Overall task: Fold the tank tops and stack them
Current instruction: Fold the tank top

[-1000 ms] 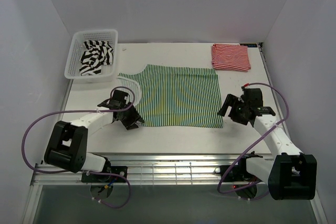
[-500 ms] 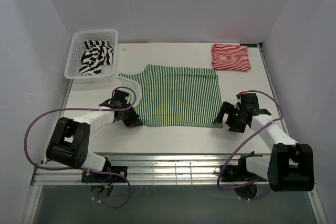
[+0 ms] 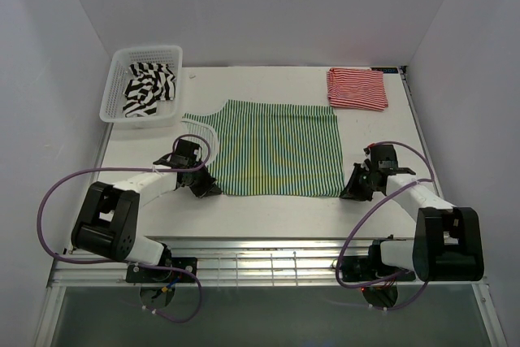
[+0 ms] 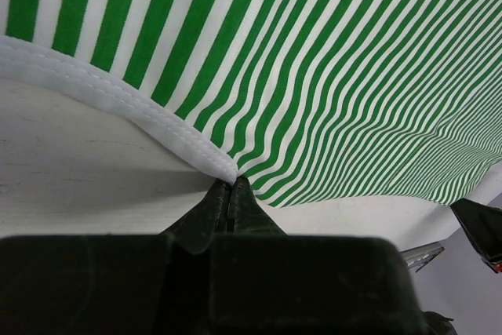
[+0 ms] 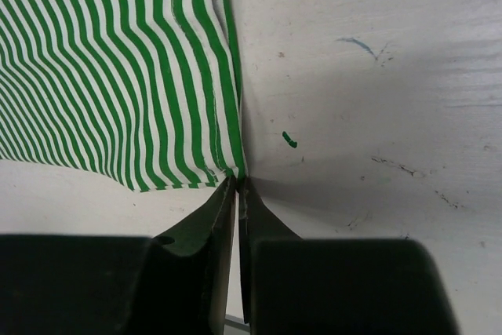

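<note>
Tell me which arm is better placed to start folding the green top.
Likely both: the left claw is shut on the near-left corner of the green-and-white top, the right claw on its near-right corner. Neither holds both.

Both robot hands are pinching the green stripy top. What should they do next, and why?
Probably lift both corners a little, together, to start folding it over. The left gripper and right gripper each pinch a near corner of the green-and-white tank top, which lies flat and unfolded.
</note>
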`<action>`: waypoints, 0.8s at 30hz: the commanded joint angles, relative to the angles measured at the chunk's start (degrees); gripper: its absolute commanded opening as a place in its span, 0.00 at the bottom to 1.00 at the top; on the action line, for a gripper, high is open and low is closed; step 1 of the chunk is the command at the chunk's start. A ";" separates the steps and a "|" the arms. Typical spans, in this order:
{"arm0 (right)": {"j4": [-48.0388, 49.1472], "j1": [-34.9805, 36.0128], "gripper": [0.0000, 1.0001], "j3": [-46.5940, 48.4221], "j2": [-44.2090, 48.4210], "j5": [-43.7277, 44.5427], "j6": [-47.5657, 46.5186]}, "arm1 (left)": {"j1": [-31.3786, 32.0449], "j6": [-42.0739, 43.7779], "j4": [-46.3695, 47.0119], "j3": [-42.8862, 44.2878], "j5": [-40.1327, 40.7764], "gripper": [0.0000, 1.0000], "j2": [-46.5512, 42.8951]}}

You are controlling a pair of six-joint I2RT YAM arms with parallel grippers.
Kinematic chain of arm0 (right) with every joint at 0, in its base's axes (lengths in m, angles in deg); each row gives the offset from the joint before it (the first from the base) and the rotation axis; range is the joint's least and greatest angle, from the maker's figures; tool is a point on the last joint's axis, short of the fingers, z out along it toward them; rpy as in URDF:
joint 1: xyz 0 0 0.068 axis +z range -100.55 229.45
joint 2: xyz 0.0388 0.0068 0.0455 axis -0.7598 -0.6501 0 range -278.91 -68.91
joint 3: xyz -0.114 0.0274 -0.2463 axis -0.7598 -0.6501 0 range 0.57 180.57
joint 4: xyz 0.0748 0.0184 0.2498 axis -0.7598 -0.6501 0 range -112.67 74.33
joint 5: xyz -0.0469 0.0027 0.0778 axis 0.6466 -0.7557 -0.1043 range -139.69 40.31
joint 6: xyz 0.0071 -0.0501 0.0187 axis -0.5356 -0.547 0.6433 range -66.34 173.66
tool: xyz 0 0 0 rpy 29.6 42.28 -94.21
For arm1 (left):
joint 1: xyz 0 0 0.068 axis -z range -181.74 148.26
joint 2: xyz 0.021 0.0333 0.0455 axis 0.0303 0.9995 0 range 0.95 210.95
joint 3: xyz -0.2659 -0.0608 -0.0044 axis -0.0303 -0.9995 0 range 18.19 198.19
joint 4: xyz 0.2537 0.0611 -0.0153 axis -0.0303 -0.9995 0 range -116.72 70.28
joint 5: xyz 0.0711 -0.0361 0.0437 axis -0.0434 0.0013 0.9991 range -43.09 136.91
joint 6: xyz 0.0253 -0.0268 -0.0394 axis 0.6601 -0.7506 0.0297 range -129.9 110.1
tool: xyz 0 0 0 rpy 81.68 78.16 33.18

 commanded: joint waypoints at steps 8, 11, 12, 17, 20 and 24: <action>-3.25 -0.08 0.08 2.40 2.18 -1.86 -0.90 | 0.19 -0.11 -1.52 2.33 -0.10 0.00 -4.47; -4.58 -0.08 0.08 3.99 2.88 -2.30 -1.17 | 0.19 -0.11 -2.76 3.56 0.07 0.00 -5.44; -5.10 -0.08 0.08 4.95 3.06 -2.91 -1.17 | 0.19 -0.11 -3.11 4.52 0.25 0.00 -5.53; -6.95 -0.08 0.08 8.30 3.41 -2.74 -1.08 | 0.19 0.06 -5.04 7.95 0.43 0.00 -5.09; -7.04 -0.17 0.08 10.05 3.06 -2.83 -0.99 | 0.10 0.15 -5.66 10.24 -0.19 0.00 -3.78; -8.01 -0.17 0.08 13.65 1.04 -2.74 -1.17 | -1.38 0.68 -7.41 13.84 -0.19 0.00 -2.19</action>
